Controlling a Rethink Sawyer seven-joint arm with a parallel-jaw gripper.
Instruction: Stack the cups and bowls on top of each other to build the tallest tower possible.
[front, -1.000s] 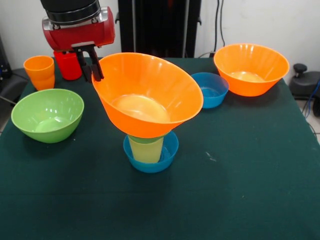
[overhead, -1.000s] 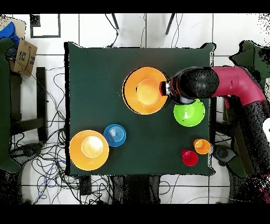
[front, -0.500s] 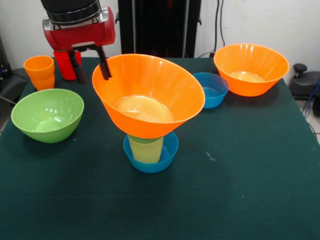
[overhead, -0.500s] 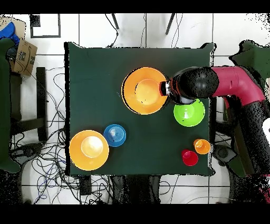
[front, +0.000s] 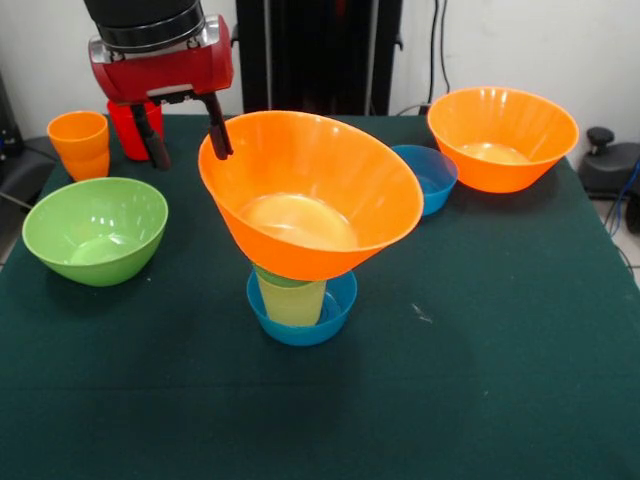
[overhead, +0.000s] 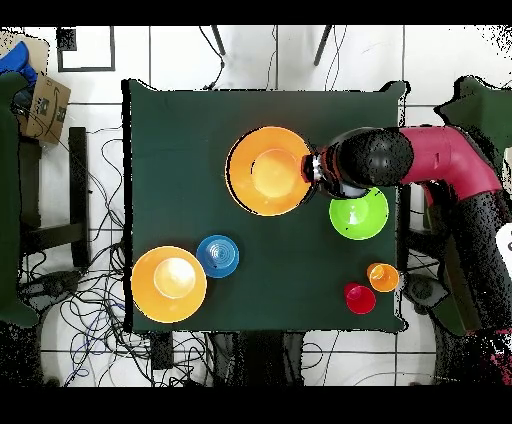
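Your gripper (front: 183, 126) hangs at the far left of the table (front: 480, 380) in the front view, fingers spread wide and holding nothing. One finger (front: 218, 128) sits at the far-left rim of the large orange bowl (front: 310, 195), just inside it; you can't tell if it touches. The other finger (front: 152, 138) stands clear, in front of the red cup (front: 128, 133).

The tower (front: 300, 250) stands mid-table: small blue bowl (front: 335, 305) at the base, yellow cup (front: 292, 300) inside it, a sliver of small green bowl (front: 270, 277) on the cup, and the big orange bowl on top. That top bowl is tilted, its mouth facing the near side and its far rim raised.

Left of the tower sits the large green bowl (front: 95, 228), upright and alone. Behind it the orange cup (front: 79, 143) stands at the far-left corner, with the red cup just to its right. At far right sits the second large orange bowl (front: 502, 135), and a second small blue bowl (front: 422, 178) sits just left of it, partly hidden behind the tilted bowl's rim.

Overhead, your arm (overhead: 440, 165) reaches in from the right, its wrist over the edge of the top orange bowl (overhead: 268, 170) and next to the green bowl (overhead: 360, 215).
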